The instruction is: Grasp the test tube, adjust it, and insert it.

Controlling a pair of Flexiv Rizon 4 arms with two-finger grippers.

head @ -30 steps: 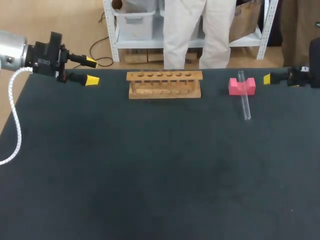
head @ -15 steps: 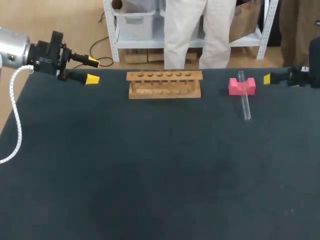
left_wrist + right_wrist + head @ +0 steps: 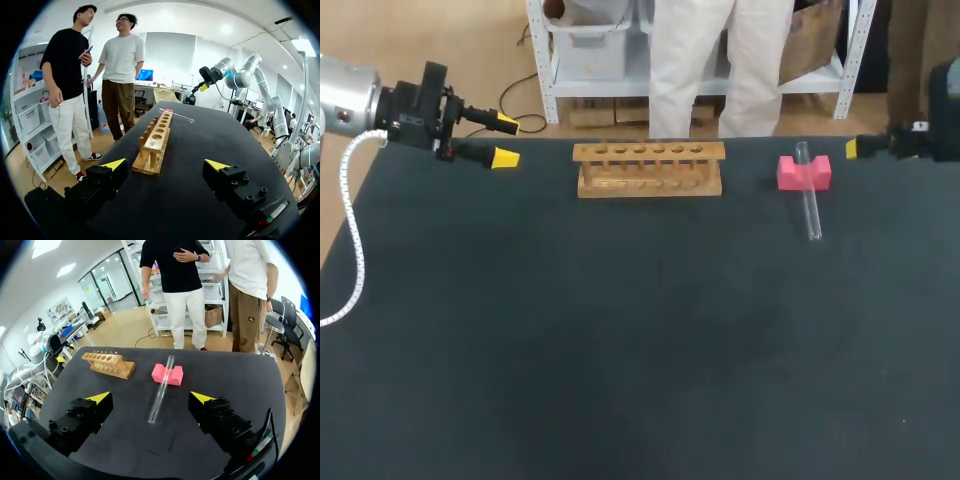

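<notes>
The glass test tube (image 3: 810,205) lies across a pink notched block (image 3: 790,173), its near end resting on the black table (image 3: 620,330), to the right of the wooden 6-hole rack (image 3: 649,168). The right gripper (image 3: 150,398) sits level at the table's far right, its 2 fingers spread wide and empty, the tube ahead of it. The left gripper (image 3: 504,141), at the far left corner, points toward the rack, equally wide and empty.

Bare table (image 3: 620,330) flanks the test tube (image 3: 812,215); pink block (image 3: 788,173) cradles one end.
</notes>
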